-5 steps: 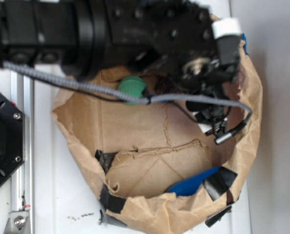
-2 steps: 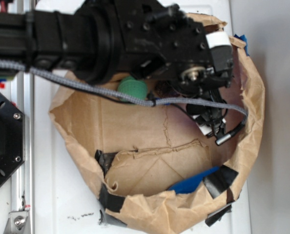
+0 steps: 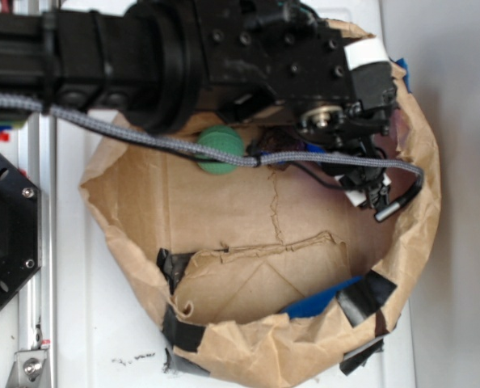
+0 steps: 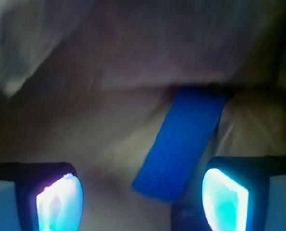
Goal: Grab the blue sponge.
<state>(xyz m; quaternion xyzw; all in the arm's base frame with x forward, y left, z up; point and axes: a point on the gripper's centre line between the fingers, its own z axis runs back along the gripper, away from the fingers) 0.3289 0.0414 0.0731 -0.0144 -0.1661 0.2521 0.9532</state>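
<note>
Blue sponge (image 4: 184, 144): in the wrist view we see it lying flat on the brown paper floor, a long bright block running from the far paper wall toward the camera, tilted a little to the left at its near end. In the exterior view we catch only a small blue sliver (image 3: 311, 151) under the arm's wrist.
Gripper (image 4: 142, 197): jaws spread wide, nothing between the pads; we see the two pads (image 4: 58, 202) glowing at the bottom corners of the wrist view. The sponge's near end sits between them, closer to the right-hand pad and apart from the left one; whether it touches the right pad we cannot tell.
Gripper, exterior view (image 3: 361, 162): it hangs at the upper right inside of the paper bag (image 3: 248, 347), fingers partly visible below the wrist housing.
Green ball (image 3: 221, 149): at the back of the bag, left of the gripper, partly under the grey cable (image 3: 143, 137).
Dark brown chunk (image 3: 271, 144): just right of the ball, mostly hidden.
Blue tape (image 3: 317, 303): patch on the near inner wall, beside black tape (image 3: 365, 297).
Table (image 3: 103, 323): white, bag resting on it.
</note>
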